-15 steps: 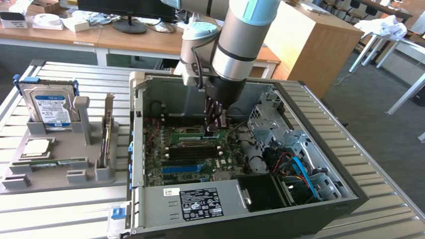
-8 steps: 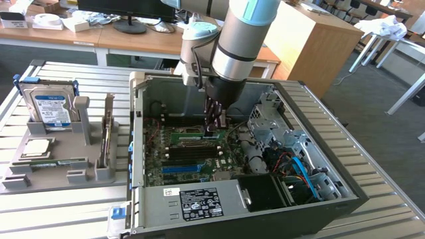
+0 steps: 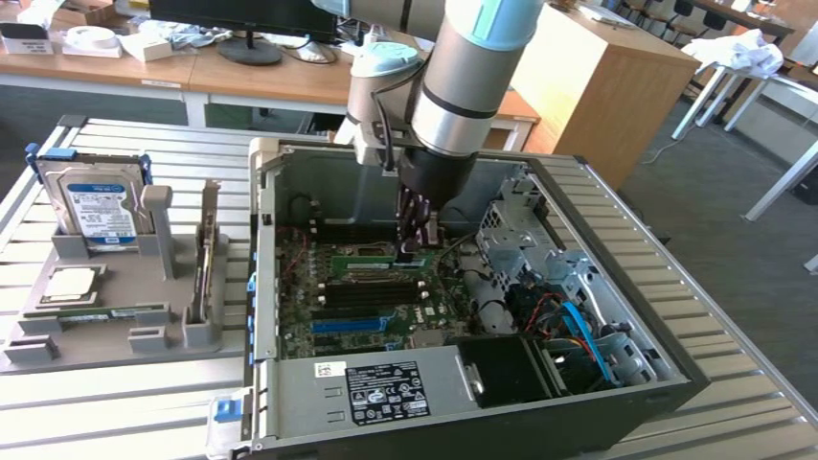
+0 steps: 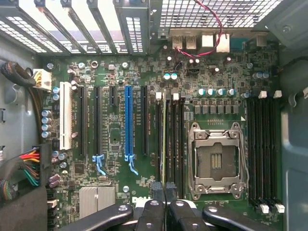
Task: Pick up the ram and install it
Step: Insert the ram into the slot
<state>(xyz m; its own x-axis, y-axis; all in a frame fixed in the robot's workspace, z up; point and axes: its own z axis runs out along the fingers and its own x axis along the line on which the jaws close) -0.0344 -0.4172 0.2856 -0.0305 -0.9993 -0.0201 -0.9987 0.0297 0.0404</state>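
Pinching the ram point(image 4: 164, 139) edge-on over the motherboard's black memory slots, inside the open computer case point(image 3: 665, 369).
Fingers point(image 4: 157, 193) pressed together on the stick's upper edge; seated or not, cannot tell. Empty processor socket point(image 4: 216, 161) just beside it, long blue slot point(image 4: 128, 122) near on the other side. Drive cage point(image 3: 511, 230) and cables clear of the arm, exterior view's right. Grey tray point(image 3: 115, 337) with hard drive point(image 3: 96, 206) on counter point(image 3: 128, 407), exterior view's left.

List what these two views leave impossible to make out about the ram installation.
- Exterior view: the fingers, dark against the board, hide whatever is between them.
- Wrist view: the ram is edge-on, a thin strip; seated or hovering, unclear.
- Wrist view: the picture edge crops the fingers.
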